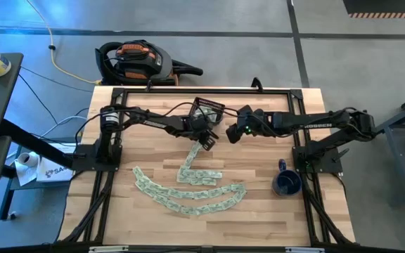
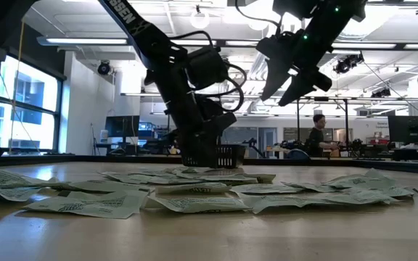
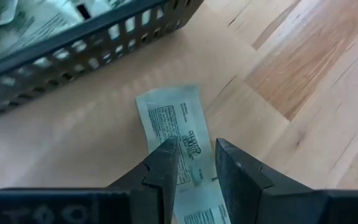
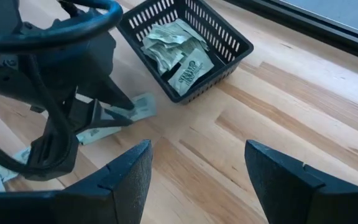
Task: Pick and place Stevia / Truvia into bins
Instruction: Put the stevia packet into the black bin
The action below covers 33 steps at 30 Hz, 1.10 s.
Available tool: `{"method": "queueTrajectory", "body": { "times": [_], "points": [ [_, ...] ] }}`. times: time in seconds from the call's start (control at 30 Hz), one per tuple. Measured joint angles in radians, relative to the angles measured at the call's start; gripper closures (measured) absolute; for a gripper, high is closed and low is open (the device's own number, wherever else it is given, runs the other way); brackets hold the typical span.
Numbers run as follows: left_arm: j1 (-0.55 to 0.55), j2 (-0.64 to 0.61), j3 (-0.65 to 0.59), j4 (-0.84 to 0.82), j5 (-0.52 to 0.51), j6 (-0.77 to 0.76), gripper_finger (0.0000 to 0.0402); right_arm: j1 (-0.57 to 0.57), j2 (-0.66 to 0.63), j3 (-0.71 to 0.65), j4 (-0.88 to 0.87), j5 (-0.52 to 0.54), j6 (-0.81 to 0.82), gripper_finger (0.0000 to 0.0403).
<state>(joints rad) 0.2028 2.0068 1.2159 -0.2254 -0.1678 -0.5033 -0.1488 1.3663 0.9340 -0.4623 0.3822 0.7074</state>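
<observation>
Many pale green and white Stevia sachets (image 1: 188, 191) lie flat in curved rows on the wooden table. The dark slatted basket (image 1: 208, 109) stands at the far middle with several sachets (image 4: 176, 50) inside. My left gripper (image 3: 194, 155) is low and just on the near side of the basket. It is open by a narrow gap over one sachet (image 3: 169, 112) that lies flat on the wood. My right gripper (image 4: 197, 165) hangs open in the air to the right of the left one, with nothing between its fingers. My left gripper comes at the sachet slanting down from above, and its two fingertips (image 3: 166, 155) stand over the sachet's middle (image 3: 194, 146), which shows in the gap between them. The sachet lies flat on the table. I cannot tell whether the fingertips touch it.
A dark blue mug (image 1: 287, 183) stands near the table's right edge, beside the right arm's base. Bare wood lies to the right of the basket (image 4: 185, 37) and along the near edge. The table's black frame (image 1: 188, 90) runs along the far side.
</observation>
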Motion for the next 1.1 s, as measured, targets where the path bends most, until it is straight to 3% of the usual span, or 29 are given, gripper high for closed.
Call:
{"method": "queueTrajectory", "body": {
  "times": [0.17,0.37,0.63,0.83,0.97,1.1],
  "points": [
    [0.0,0.003,0.0,0.001,-0.006,0.008,0.0286,0.002,0.0,0.0,-0.016,0.002,0.01,0.0157],
    [0.001,-0.02,-0.005,-0.012,0.018,0.028,0.0379,0.001,0.0,0.0,-0.034,0.011,0.01,0.0157],
    [-0.001,-0.132,0.047,-0.076,0.085,0.05,0.0369,0.001,0.0,0.0,-0.039,0.058,0.007,0.0157],
    [0.016,-0.226,0.13,-0.099,-0.005,0.191,0.0379,0.001,0.0,0.0,-0.036,0.084,0.0,0.0157],
    [0.108,-0.211,0.172,-0.126,0.006,0.237,0.0372,0.001,0.0,0.0,-0.035,0.09,0.003,0.0157],
    [0.234,-0.169,0.174,-0.126,0.124,0.231,0.0375,0.001,0.0,0.0,-0.015,0.091,0.04,0.0157]
  ]
}}
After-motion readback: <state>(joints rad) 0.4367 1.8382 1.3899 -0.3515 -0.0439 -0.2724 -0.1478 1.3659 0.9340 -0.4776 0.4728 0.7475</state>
